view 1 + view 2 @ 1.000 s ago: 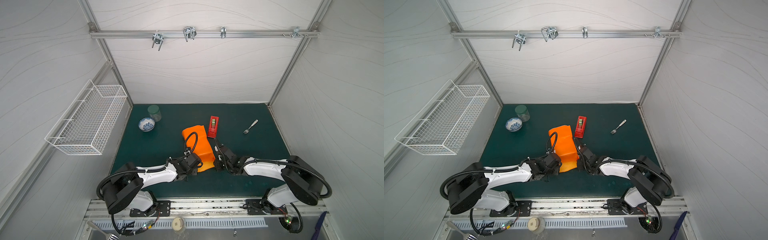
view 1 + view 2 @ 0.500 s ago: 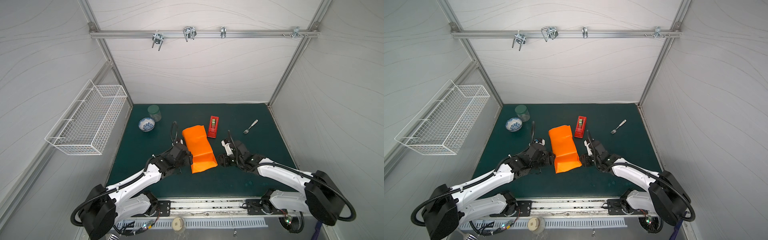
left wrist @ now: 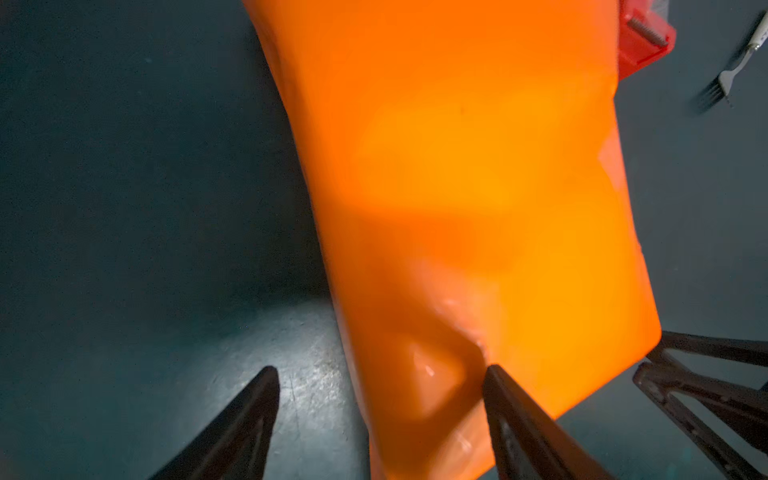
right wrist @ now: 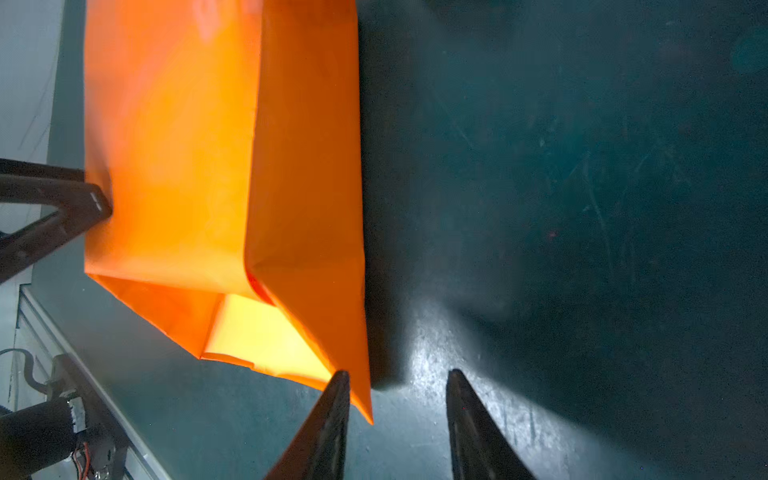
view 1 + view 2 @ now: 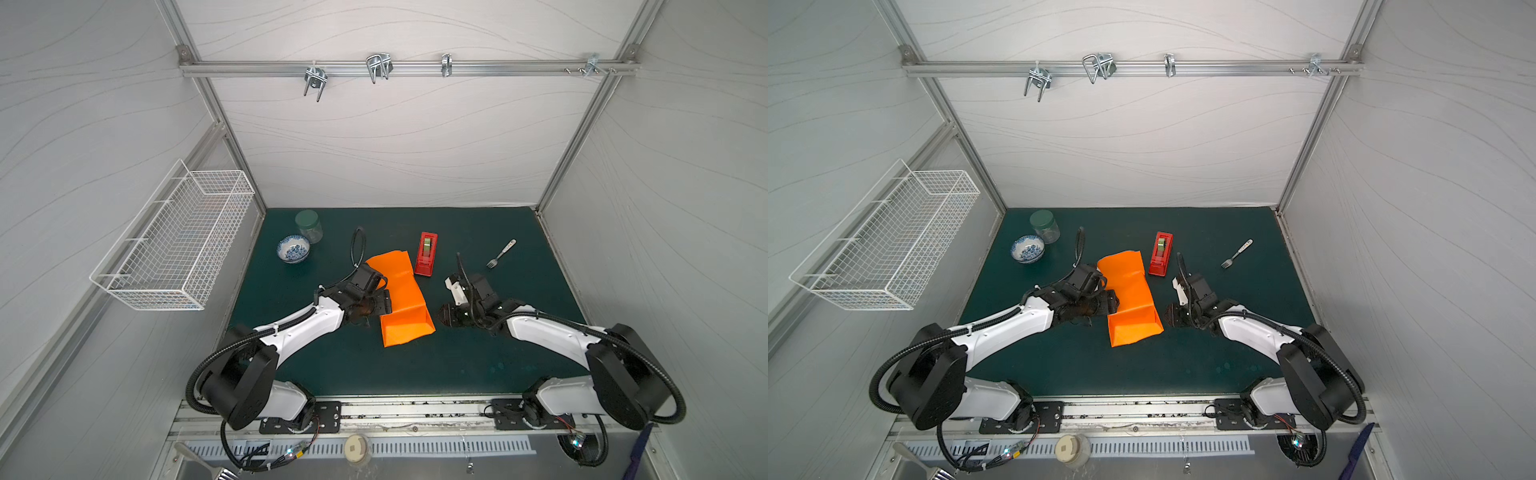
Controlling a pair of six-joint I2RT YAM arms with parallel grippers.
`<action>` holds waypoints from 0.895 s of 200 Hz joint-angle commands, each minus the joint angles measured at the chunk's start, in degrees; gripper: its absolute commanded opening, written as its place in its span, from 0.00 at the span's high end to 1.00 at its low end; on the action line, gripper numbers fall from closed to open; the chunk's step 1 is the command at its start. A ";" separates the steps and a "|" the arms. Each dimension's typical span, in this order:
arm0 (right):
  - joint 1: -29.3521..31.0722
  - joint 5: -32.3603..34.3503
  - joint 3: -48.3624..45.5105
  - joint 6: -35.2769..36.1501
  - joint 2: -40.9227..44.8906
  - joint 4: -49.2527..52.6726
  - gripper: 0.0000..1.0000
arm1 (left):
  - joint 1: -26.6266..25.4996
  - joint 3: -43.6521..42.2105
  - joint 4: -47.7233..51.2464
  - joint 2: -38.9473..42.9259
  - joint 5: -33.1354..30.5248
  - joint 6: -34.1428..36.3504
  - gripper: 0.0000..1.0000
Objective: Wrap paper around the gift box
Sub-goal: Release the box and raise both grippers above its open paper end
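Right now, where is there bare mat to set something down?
Widest: the mat strip between the paper and the mat's front edge. Also free: the far right corner behind the fork, the left side nearer than the bowl. Crowded: the centre, left gripper and right gripper flanking the paper, tape dispenser beside it.

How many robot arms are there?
2. The left arm comes from the near left, beside the paper; the right arm comes from the near right, on the paper's other side. No others show.
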State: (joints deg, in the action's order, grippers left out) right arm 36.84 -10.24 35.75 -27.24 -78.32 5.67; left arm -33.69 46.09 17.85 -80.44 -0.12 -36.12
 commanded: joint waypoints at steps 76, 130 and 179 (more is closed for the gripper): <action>5.14 0.82 2.58 -1.15 -3.96 -2.24 0.62 | 0.15 -2.58 -3.97 -1.73 -0.24 0.61 0.23; 5.16 3.35 2.61 0.35 -0.38 0.92 0.63 | 0.19 -2.99 -4.33 -1.64 -0.23 0.70 0.24; 2.55 5.47 2.95 2.40 -1.52 2.33 0.67 | 0.12 -3.21 -4.44 -1.81 -0.75 0.88 0.24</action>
State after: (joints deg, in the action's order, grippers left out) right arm 40.16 -7.03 37.56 -26.63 -78.50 5.82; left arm -33.69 43.99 11.86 -81.03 0.45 -36.03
